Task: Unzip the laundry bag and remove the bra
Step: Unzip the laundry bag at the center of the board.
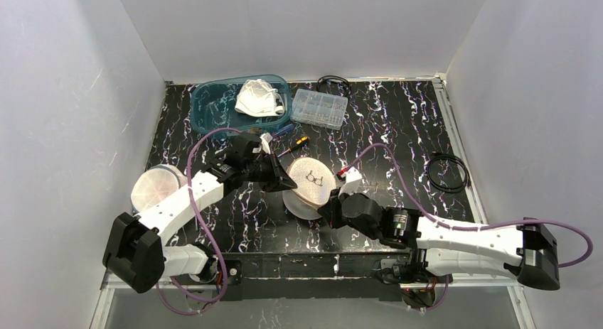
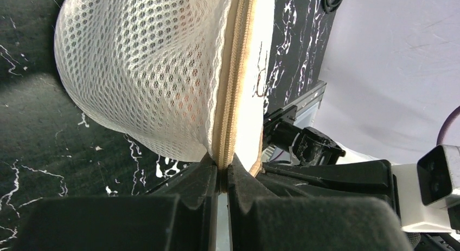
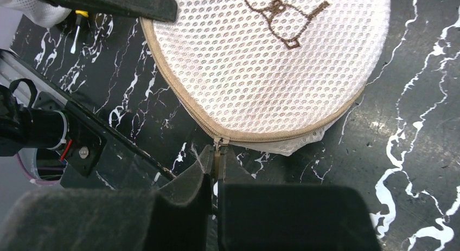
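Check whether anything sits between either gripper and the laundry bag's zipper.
Nothing visible does. The left gripper is shut on the zipper seam of the laundry bag, and the right gripper is shut on the zipper pull at the bag's near edge. The zipper stretch in view is closed.

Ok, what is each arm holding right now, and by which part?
Left fingers pinch the laundry bag by its zipper seam. Right fingers pinch the zipper pull at the bag's rim.
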You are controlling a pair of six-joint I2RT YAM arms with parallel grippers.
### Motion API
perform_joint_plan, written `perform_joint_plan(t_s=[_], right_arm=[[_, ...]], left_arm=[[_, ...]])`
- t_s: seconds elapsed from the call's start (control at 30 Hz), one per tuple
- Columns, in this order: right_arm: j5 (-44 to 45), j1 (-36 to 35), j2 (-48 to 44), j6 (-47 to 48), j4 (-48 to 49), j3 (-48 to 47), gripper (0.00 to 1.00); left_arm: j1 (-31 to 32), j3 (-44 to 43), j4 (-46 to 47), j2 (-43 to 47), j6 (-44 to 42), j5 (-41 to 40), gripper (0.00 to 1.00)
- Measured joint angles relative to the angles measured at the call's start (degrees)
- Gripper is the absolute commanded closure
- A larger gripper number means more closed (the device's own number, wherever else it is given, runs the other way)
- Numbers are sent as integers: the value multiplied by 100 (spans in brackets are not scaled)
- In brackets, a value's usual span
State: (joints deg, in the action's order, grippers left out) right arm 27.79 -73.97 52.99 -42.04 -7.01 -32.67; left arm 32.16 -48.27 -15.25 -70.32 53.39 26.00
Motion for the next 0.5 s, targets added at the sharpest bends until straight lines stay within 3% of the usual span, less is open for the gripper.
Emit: perform_joint_plan(t_s=[0.1,0.23,0.3,0.4,0.5], right_arm=[[-94,0,177,2,127,28,99],[-197,0,251,4,249,31,99],[-245,0,251,4,297,31,99],[-295,0,251,2,348,31,99],[-382,0,258,0,444,31,99]], left_arm=[[-39,42,90,-61,-39,22,82],[-70,105,118,-33,-118,-9,46],[-83,105,22,59,-173,-63,32],[-87,98,-304,315,-258,-179,22],[-90,96,-721,706,-302,-319,20]])
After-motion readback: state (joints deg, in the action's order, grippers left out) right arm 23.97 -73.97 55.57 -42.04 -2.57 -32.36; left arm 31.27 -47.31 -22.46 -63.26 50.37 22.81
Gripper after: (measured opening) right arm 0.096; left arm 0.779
